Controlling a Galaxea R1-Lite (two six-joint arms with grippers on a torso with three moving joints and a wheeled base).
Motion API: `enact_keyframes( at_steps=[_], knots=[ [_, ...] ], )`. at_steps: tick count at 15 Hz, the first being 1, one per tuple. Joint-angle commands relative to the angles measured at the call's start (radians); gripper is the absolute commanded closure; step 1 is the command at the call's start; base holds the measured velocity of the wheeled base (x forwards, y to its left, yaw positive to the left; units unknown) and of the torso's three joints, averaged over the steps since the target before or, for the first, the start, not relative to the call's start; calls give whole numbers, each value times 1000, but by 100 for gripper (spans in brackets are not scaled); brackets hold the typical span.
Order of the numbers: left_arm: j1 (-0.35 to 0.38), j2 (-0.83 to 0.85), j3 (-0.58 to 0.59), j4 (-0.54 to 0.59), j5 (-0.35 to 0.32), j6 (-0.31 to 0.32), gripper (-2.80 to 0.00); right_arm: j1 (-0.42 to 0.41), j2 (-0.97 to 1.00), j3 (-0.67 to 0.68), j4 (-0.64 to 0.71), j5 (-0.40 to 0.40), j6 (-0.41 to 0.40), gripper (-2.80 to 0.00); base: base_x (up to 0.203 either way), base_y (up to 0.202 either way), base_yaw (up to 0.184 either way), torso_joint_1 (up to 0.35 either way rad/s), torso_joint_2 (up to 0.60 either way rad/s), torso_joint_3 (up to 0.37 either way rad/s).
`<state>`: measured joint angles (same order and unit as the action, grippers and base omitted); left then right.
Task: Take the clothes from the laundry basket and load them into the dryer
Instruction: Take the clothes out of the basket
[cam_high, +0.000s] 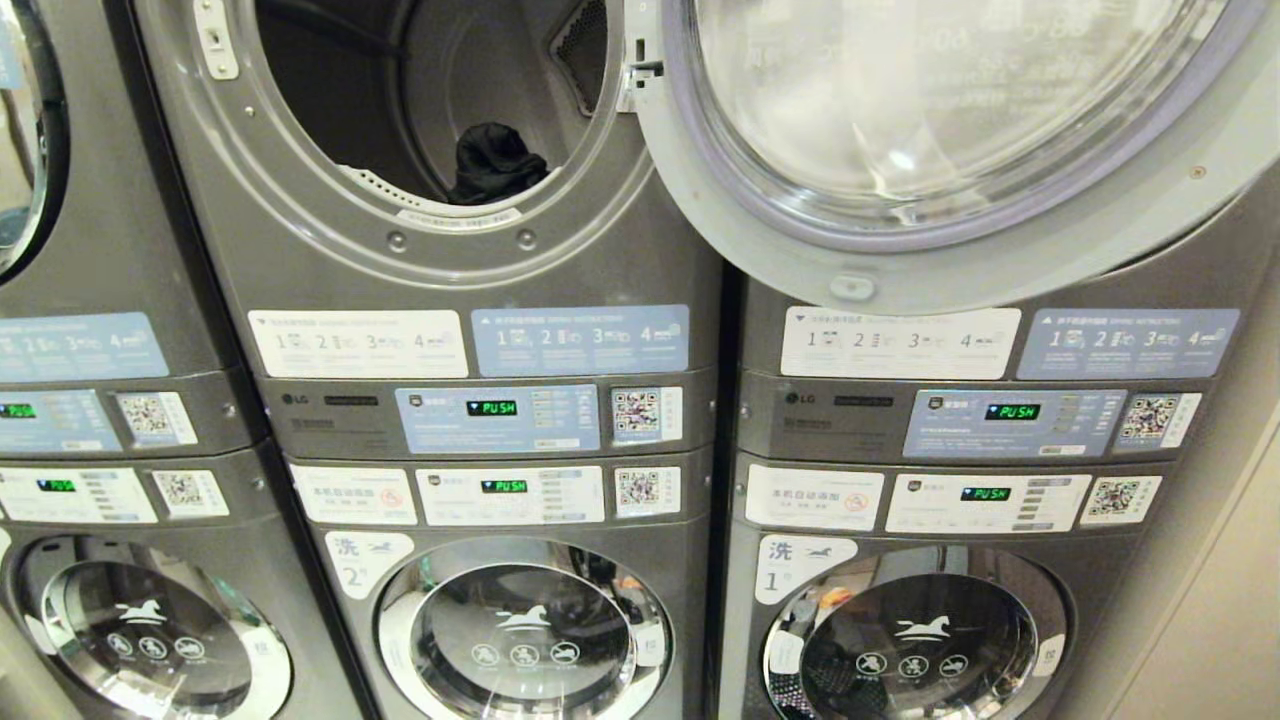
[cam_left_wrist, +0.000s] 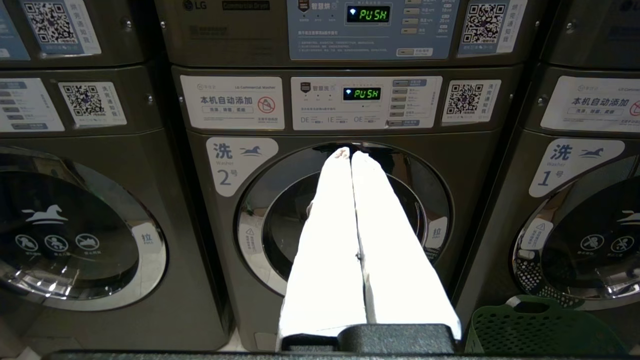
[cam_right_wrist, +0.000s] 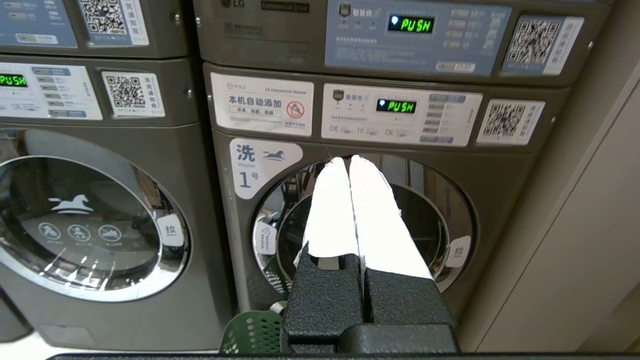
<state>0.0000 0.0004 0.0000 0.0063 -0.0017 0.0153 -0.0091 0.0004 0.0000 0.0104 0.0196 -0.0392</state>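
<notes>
Head view counts:
- Stacked machines: three columns, one at 9 o'clock cut by edge.
- Dryer openings: one open, drum (cam_high: 430, 100) at 11 o'clock.
- Open door (cam_high: 960, 140): one, at 1 o'clock.
- Dark garment (cam_high: 497, 163) in drum: one.
- Washer doors: three along 6 o'clock.
- Lit "PUSH" displays (cam_high: 491, 408): six.

Wrist views:
- Green basket (cam_left_wrist: 540, 330): one.
- Grippers: two, left (cam_left_wrist: 351, 152), right (cam_right_wrist: 348, 160), each with fingers pressed together.

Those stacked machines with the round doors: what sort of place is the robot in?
Most likely a self-service laundromat. Stacked washers and dryers stand side by side, each with a QR code sticker and a display reading PUSH. One dryer door hangs open, with a dark garment inside.
</notes>
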Motion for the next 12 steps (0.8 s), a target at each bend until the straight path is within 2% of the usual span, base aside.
enact_keyframes(
  at_steps=[1, 12],
  knots=[
    [0, 0, 0, 0, 0, 0, 0, 0, 0, 0, -1, -1, 13, 0, 0, 0, 0, -136, 295, 164],
    [0, 0, 0, 0, 0, 0, 0, 0, 0, 0, -1, -1, 19, 0, 0, 0, 0, -139, 315, 169]
  ],
)
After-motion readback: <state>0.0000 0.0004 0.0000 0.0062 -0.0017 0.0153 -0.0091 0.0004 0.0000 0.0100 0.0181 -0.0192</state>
